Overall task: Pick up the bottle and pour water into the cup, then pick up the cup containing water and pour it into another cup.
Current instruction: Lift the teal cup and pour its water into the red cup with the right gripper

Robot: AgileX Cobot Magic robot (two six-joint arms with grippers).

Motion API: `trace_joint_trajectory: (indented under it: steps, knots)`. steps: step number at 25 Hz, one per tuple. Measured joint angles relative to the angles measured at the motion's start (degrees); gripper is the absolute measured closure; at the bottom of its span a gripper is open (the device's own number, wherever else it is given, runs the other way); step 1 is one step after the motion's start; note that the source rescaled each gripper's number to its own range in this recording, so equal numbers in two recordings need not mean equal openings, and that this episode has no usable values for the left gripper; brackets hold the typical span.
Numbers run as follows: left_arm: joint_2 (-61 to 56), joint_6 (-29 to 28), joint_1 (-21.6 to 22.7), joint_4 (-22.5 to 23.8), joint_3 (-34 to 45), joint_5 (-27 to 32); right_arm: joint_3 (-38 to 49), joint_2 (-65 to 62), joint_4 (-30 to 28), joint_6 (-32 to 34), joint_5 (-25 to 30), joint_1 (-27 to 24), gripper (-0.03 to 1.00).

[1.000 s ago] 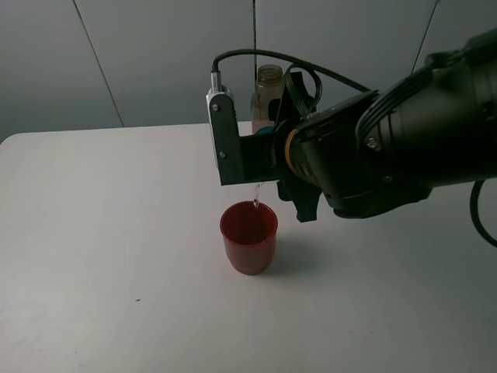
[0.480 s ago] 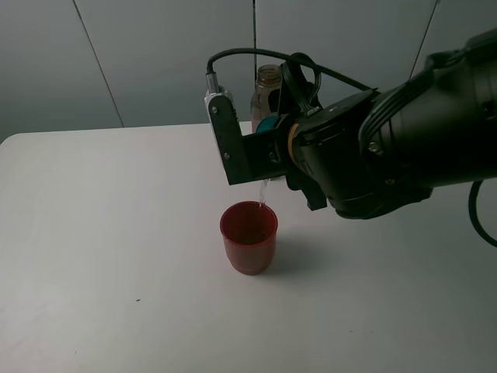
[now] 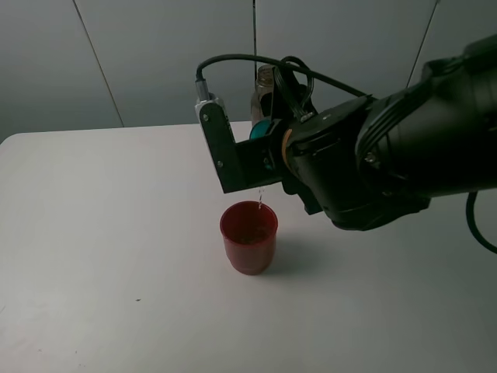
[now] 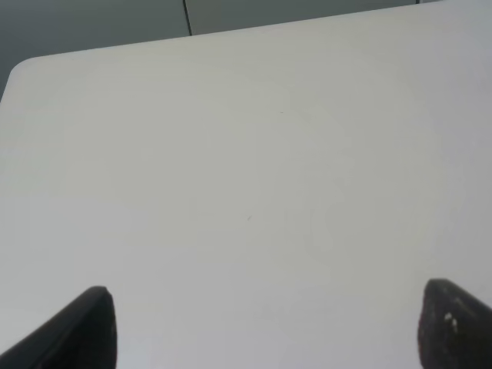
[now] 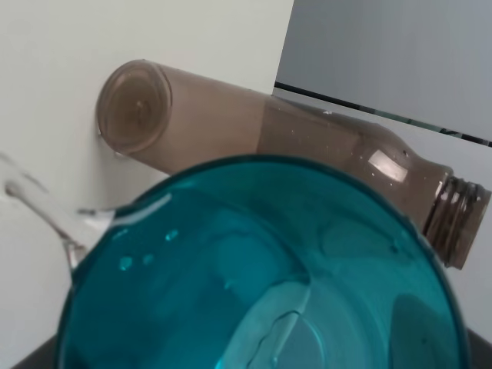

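Observation:
My right gripper (image 3: 260, 149) is shut on the teal cup (image 3: 265, 129) and holds it tipped over the red cup (image 3: 248, 237), which stands on the white table (image 3: 116, 233). A thin trickle of water (image 3: 259, 199) falls from the teal rim into the red cup. In the right wrist view the teal cup (image 5: 261, 292) fills the frame and water (image 5: 46, 215) runs off its lip. The brownish bottle (image 3: 267, 87) stands upright behind the gripper, also in the right wrist view (image 5: 277, 138). My left gripper (image 4: 269, 292) is open and empty above bare table.
The bulky black right arm (image 3: 388, 155) and its cable (image 3: 248, 58) cover the right middle of the table. A grey panelled wall (image 3: 155, 54) rises behind the table's far edge.
The right gripper has rolled further, swinging its finger plate left and slightly down and tipping the teal cup more. The stream has thinned to a trickle. The red cup and bottle have not moved.

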Motion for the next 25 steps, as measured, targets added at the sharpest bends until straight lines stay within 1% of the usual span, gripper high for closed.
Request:
trace_joint_trajectory:
  steps: [5,11,18,25]
  knots:
    - [0.0,0.0,0.0,0.0,0.0,0.0,0.0,0.0,0.4,-0.1,-0.4,1.0,0.88]
    - [0.0,0.0,0.0,0.0,0.0,0.0,0.0,1.1,0.3,-0.1,-0.2,1.0,0.88]
    - [0.0,0.0,0.0,0.0,0.0,0.0,0.0,2.4,-1.7,-0.1,0.0,1.0,0.88]
    - [0.0,0.0,0.0,0.0,0.0,0.0,0.0,3.7,-3.1,-0.3,1.4,1.0,0.88]
